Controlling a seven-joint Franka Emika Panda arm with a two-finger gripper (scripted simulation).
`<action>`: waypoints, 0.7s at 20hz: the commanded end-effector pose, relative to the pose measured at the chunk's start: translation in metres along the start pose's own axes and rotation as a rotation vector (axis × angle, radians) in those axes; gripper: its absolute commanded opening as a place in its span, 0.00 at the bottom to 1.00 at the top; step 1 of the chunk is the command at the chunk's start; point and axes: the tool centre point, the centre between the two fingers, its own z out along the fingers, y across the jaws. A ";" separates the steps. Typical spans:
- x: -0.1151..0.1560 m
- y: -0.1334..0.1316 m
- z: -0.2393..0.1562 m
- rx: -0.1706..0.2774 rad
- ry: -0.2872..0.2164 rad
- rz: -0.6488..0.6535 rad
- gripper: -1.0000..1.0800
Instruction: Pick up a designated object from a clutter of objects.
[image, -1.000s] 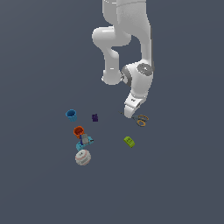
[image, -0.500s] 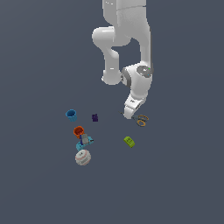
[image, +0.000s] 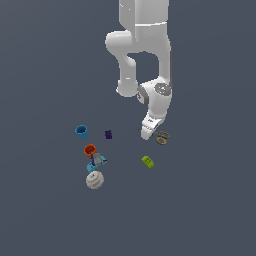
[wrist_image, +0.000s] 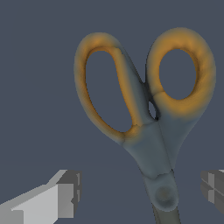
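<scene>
Everywhere, plain dark grey floor (image: 45, 215) beneath scissors (wrist_image: 148, 109).

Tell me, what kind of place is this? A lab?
Likely no real room but a computer simulation: a flat, featureless grey floor, a smooth white robot arm, and small toy-like items scattered about, such as scissors, a blue cup and a white ball.

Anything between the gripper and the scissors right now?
Nothing visible. In the wrist view the scissors lie on bare floor between the open fingers, pivot roughly midway. The nearest clutter, the green block, sits apart from them.
</scene>
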 end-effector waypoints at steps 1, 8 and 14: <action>0.000 0.000 0.005 -0.001 0.001 0.000 0.96; 0.001 0.000 0.006 -0.001 0.001 0.000 0.00; 0.001 0.000 0.006 -0.001 0.001 0.000 0.00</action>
